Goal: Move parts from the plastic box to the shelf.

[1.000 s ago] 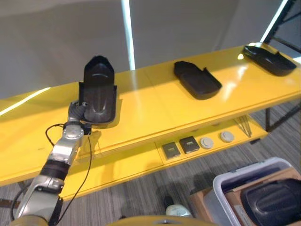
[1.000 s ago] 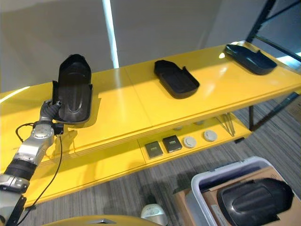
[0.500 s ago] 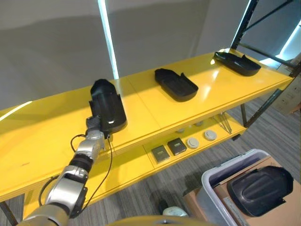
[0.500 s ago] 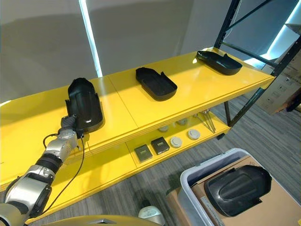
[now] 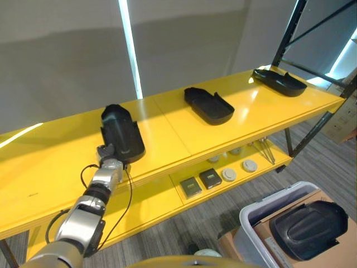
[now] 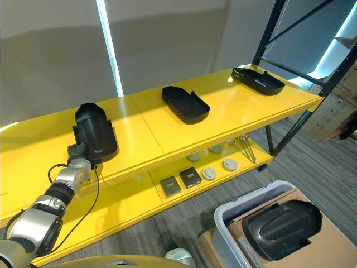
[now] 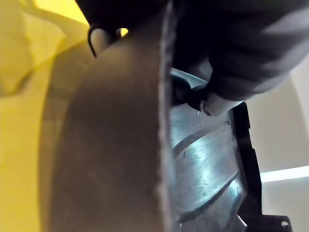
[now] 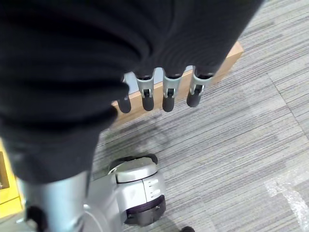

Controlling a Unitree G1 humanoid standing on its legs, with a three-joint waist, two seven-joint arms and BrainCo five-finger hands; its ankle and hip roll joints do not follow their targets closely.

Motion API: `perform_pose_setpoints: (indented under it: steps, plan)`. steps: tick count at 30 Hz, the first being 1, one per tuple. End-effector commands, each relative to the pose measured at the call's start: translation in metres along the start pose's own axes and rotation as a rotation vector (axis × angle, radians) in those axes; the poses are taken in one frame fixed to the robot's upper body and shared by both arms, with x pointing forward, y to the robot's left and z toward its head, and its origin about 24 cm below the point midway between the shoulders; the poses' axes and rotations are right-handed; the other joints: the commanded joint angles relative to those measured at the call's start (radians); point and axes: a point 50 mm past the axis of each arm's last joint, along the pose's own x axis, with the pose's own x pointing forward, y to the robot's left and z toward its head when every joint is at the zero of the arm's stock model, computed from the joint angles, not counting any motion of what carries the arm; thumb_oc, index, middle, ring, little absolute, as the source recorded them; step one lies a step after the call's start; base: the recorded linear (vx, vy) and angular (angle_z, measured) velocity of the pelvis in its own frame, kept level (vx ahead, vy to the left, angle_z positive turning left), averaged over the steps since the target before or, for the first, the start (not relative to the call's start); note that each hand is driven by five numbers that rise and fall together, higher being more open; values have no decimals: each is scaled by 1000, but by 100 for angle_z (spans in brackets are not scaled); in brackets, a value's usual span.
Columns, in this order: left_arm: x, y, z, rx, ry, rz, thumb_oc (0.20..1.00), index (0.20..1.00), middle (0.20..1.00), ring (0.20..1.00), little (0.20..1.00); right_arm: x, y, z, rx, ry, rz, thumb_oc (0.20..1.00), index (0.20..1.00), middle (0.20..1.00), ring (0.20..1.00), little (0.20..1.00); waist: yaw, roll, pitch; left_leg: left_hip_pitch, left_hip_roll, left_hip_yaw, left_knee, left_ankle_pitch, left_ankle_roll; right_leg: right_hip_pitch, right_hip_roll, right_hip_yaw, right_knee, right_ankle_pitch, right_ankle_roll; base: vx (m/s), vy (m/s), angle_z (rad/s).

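Black moulded part (image 5: 121,134): lying on the top board of the yellow shelf (image 5: 167,125), toward its left end, long axis running from the front edge back toward the wall, rounded end nearest the robot. Left hand (image 5: 108,159): at the part's near end, touching it at the shelf's front edge; the part lies to the right of the hand, angled across the forearm's line. The left wrist view shows a dark-tipped digit pressed on the part's ribbed face, but whether the fingers are curled round the edge or merely resting cannot be told. Judged step: setting down and letting go, with the pull-back due sideways, to the left off the part's side. Two more black parts (image 5: 208,105) (image 5: 279,82): on the same board, well apart to the right. Plastic box (image 5: 262,215): on the floor at lower right, another black part (image 5: 308,221) inside. Right hand (image 8: 164,92): hanging over the carpet, fingers relaxed, holding nothing; nearer to the box.
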Motion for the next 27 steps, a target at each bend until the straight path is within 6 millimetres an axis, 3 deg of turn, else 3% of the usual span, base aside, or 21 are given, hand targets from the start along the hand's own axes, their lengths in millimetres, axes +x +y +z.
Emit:
perform_pose_setpoints:
  steps: [1, 8, 13, 15, 18, 23, 25, 27]
  plan:
    - [7, 3, 1, 77, 66, 51, 1000, 1000, 1000, 1000, 1000, 2, -12, 8, -66, 7, -40, 1000, 1000, 1000, 1000, 1000, -14, 37, 40, -18, 84, -109, -2, -17, -4, 27, -7, 4, 4, -75, 44, 0, 0, 0]
    - [6, -2, -5, 10, 87, 32, 1000, 1000, 1000, 1000, 1000, 2, -15, 11, -75, 8, -47, 1000, 1000, 1000, 1000, 1000, -16, 43, 41, -13, 81, -106, -2, -22, -5, 30, -9, 8, 4, -78, 45, 0, 0, 0]
    - [2, -8, 13, -70, -14, 17, 1000, 1000, 1000, 1000, 1000, 2, -17, 11, -84, 13, -52, 1000, 1000, 1000, 1000, 1000, -7, 45, 39, -9, 80, -109, -2, -24, -6, 35, -12, 2, 4, -79, 46, 0, 0, 0]
    - [0, -6, 31, -62, -117, 31, 1000, 1000, 1000, 1000, 1000, 2, -17, 11, -81, 14, -53, 1000, 1000, 1000, 1000, 1000, -1, 45, 39, -10, 80, -112, -2, -25, -7, 35, -13, 0, 4, -79, 46, 0, 0, 0]
    - [-4, 12, 76, -50, -321, 106, 1000, 1000, 1000, 1000, 1000, 2, -21, 8, -62, 19, -55, 1000, 1000, 1000, 1000, 1000, 15, 49, 42, -12, 79, -123, -2, -23, -8, 38, -14, -8, 4, -78, 47, 0, 0, 0]
    - [-9, 36, 103, -84, -476, 174, 1000, 1000, 1000, 1000, 1000, 1, -24, 5, -31, 26, -60, 1000, 1000, 1000, 1000, 1000, 38, 52, 44, -16, 79, -135, -2, -21, -9, 39, -17, -18, 4, -77, 45, -1, 2, 1]
    - [-21, 63, 122, -100, -638, 215, 1000, 1000, 1000, 1000, 1000, 1, -23, -1, 11, 34, -63, 1000, 1000, 1000, 1000, 1000, 68, 51, 51, -20, 80, -157, -2, -19, -9, 46, -22, -32, 4, -79, 42, -10, 25, 9]
    - [-29, 75, 128, -108, -702, 228, 1000, 1000, 1000, 1000, 1000, 1, -24, -4, 18, 37, -66, 1000, 1000, 1000, 1000, 1000, 82, 50, 54, -22, 80, -169, -2, -19, -9, 50, -24, -40, 4, -81, 40, -8, 27, 11]
